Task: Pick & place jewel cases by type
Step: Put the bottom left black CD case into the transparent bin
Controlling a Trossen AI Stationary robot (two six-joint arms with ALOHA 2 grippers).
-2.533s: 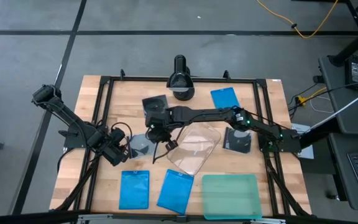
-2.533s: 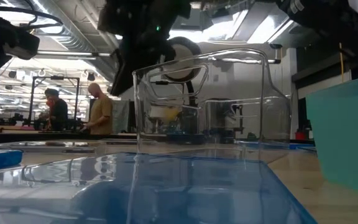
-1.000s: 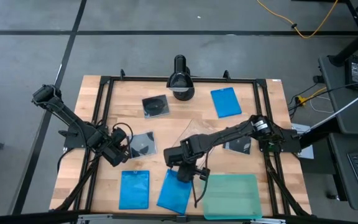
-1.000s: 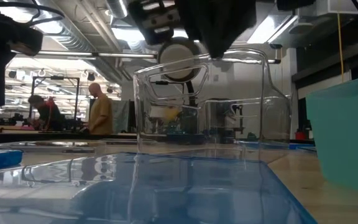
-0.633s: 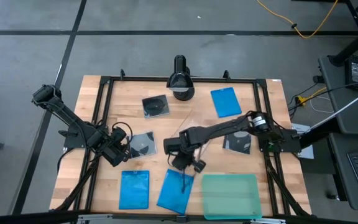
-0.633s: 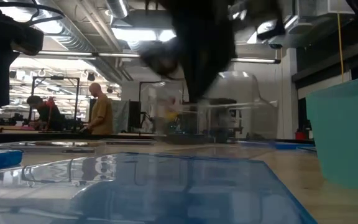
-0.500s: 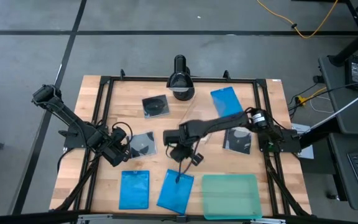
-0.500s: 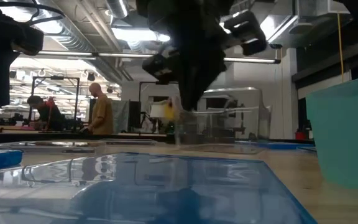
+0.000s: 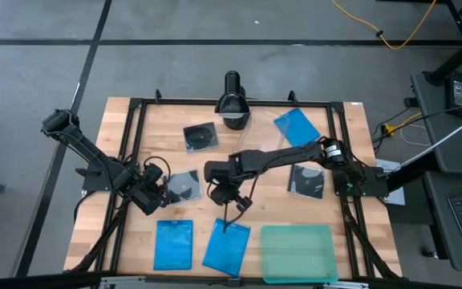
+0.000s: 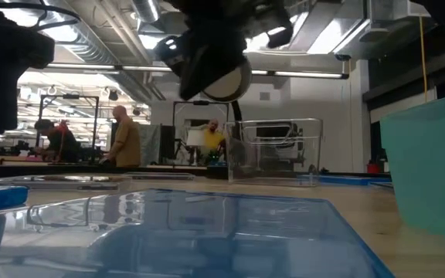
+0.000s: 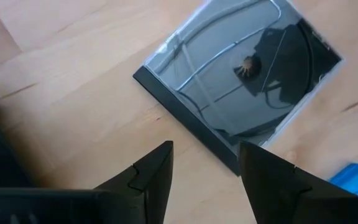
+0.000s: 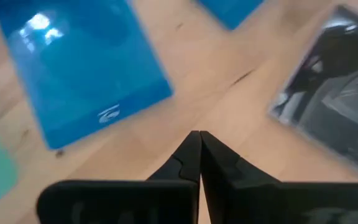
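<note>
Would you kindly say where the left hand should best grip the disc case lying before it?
Probably from above, across the black spine edge of the disc case: it lies flat on the table, and that edge faces the open left hand.

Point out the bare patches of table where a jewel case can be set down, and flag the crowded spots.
Bare wood lies between the far black disc case and the table's left frame rail. Crowded: the near edge, with two blue cases beside the tray, and the middle under the right claw.
</note>
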